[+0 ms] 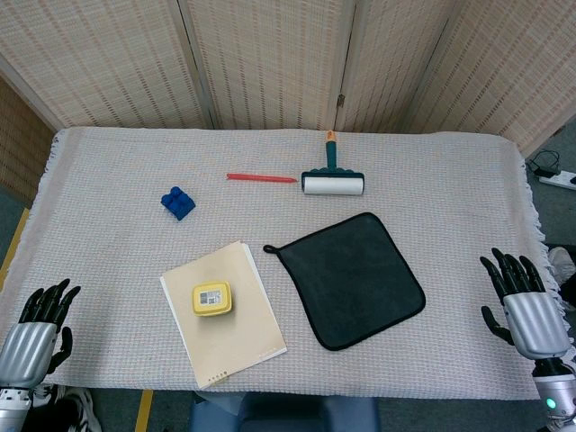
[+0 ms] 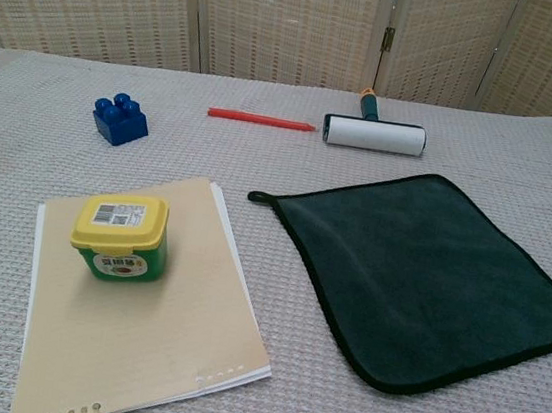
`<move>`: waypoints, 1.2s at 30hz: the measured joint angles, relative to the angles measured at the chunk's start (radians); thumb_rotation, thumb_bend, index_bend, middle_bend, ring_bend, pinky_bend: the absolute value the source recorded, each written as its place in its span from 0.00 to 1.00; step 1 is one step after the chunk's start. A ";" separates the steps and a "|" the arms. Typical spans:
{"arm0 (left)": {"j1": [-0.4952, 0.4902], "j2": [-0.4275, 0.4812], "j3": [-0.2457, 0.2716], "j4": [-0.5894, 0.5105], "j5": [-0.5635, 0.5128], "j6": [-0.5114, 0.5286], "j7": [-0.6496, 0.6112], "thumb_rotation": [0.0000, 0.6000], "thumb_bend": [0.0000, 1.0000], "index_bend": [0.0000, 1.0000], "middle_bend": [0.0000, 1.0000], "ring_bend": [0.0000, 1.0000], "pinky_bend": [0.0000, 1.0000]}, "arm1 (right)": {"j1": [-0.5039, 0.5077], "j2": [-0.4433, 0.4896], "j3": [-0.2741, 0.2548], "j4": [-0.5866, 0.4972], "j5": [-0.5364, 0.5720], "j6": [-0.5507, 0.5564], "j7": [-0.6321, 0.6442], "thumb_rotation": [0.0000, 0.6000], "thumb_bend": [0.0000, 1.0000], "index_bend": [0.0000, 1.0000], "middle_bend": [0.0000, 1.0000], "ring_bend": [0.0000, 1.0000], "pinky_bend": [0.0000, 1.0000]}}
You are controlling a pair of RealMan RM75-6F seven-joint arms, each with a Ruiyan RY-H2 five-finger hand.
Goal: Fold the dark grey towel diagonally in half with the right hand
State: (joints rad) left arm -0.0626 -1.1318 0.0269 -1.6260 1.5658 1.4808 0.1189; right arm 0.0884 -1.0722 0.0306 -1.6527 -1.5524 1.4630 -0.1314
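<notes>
The dark grey towel lies flat and unfolded on the table, turned at an angle, with a small loop at its left corner. My right hand hovers at the table's right front edge, well right of the towel, fingers spread and holding nothing. My left hand sits at the left front edge, far from the towel, also empty with fingers apart. Neither hand shows in the chest view.
A notepad with a yellow-lidded tub lies left of the towel. Behind are a lint roller, a red pen and a blue brick. A woven cloth covers the table; folding screens stand behind.
</notes>
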 measured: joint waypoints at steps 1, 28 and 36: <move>0.000 0.000 0.000 0.001 -0.002 -0.001 0.000 1.00 0.82 0.00 0.01 0.00 0.00 | 0.002 0.000 0.000 0.002 0.001 -0.003 0.001 1.00 0.47 0.00 0.00 0.00 0.00; 0.001 0.027 -0.015 -0.007 -0.001 0.024 -0.072 1.00 0.82 0.00 0.01 0.00 0.00 | 0.642 -0.042 0.161 0.036 0.130 -0.766 -0.125 1.00 0.47 0.35 0.00 0.00 0.00; 0.003 0.044 -0.021 -0.001 -0.008 0.028 -0.112 1.00 0.82 0.00 0.01 0.00 0.00 | 0.846 -0.291 0.180 0.275 0.192 -0.907 -0.231 1.00 0.47 0.35 0.00 0.00 0.00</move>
State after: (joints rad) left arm -0.0596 -1.0883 0.0055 -1.6274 1.5580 1.5084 0.0071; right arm 0.9349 -1.3633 0.2104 -1.3777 -1.3609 0.5562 -0.3624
